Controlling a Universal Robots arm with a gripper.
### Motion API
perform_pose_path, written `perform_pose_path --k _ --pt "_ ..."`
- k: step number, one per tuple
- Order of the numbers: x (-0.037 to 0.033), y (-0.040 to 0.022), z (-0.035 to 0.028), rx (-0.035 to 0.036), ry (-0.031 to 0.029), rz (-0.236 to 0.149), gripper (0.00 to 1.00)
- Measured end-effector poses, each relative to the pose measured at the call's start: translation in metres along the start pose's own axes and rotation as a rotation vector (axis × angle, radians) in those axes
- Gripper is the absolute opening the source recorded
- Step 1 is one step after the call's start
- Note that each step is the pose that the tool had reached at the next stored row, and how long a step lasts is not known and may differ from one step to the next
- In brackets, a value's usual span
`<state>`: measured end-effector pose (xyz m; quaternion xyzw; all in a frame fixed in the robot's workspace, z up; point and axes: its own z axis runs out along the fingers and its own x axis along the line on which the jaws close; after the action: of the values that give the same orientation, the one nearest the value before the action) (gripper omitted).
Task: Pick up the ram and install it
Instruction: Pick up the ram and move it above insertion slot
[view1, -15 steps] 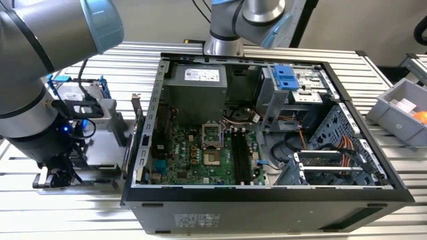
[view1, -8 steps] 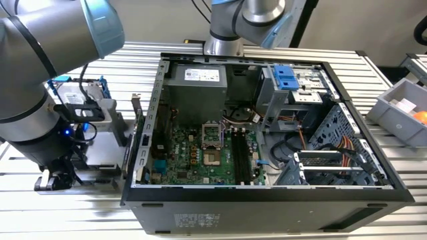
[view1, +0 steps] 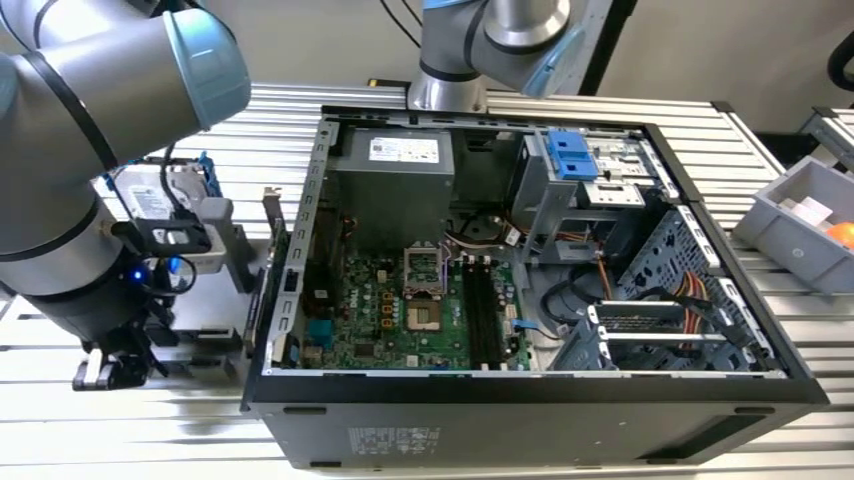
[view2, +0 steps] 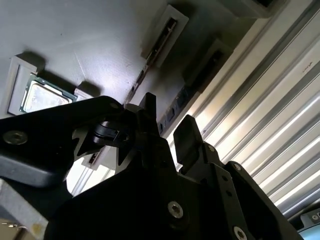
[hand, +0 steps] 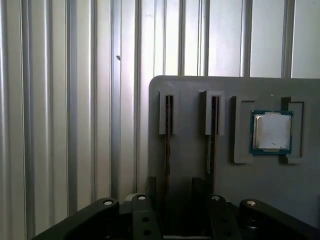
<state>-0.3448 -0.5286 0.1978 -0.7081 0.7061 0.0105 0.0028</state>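
Observation:
Two ram sticks stand on edge in slots of a grey holder (hand: 200, 85) (view2: 100, 45). The ram (hand: 168, 135) (view2: 175, 111) farther from the square silver processor chip (hand: 271, 131) (view2: 42, 97) runs in line with the gap between my fingers. The other ram stick (hand: 212, 135) (view2: 145, 75) sits one slot over, beside one finger (view2: 147, 112). My gripper (hand: 174, 192) (view2: 167, 127) is open just above the holder, with nothing clamped. In the exterior view my gripper (view1: 107, 372) hangs low at the left of the open computer case (view1: 534, 400), whose motherboard has long dark memory slots (view1: 483, 310).
The holder lies on a ribbed metal table (hand: 60, 100) (view1: 160, 440). A silver drive in a blue frame (view1: 160, 190) stands behind my arm. A second arm's base (view1: 447, 90) rises behind the case. A grey bin (view1: 801, 225) sits at the exterior view's right.

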Motion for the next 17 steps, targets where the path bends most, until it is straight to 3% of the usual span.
perform_pose_path --k 17 --pt "0.0016 0.0030 0.0103 -0.0005 0.0002 0.000 1.00"
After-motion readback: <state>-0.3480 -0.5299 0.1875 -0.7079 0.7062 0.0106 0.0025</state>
